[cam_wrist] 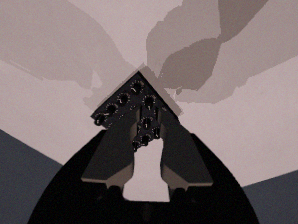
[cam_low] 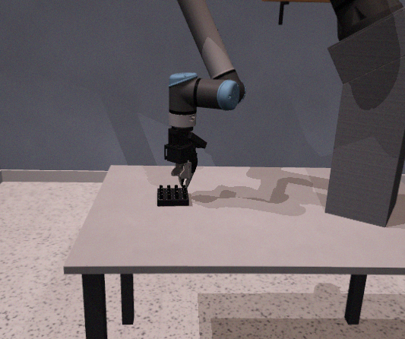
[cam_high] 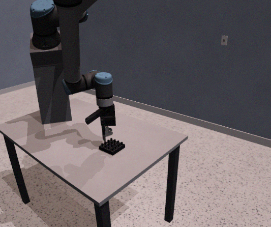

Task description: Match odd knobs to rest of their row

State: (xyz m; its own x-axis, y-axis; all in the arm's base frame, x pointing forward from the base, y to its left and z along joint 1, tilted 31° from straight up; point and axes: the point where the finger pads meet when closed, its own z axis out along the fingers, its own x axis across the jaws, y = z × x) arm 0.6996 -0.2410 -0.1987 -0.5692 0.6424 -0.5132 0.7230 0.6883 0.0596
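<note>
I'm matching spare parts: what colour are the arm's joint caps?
Light blue; the exterior view shows the caps best.

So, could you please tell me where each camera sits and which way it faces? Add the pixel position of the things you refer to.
Top: high off a table (cam_high: pixel 142 135) (cam_low: pixel 242 236) (cam_wrist: pixel 235 120) corner, looking down across it; shows arm (cam_high: pixel 70 46) (cam_low: pixel 208 95), pedestal (cam_high: pixel 53 99) (cam_low: pixel 371 152) and pincer (cam_high: pixel 104 140) (cam_low: pixel 186 186) (cam_wrist: pixel 148 107).
Exterior: beyond the table's long side, looking across slightly downward; shows part of the arm, the pedestal and pincer.
Wrist: on the arm above the pincer, looking down past both fingers.
Top and exterior share the knob box (cam_high: pixel 110 147) (cam_low: pixel 172 203) (cam_wrist: pixel 129 108), which wrist shows partly.
</note>
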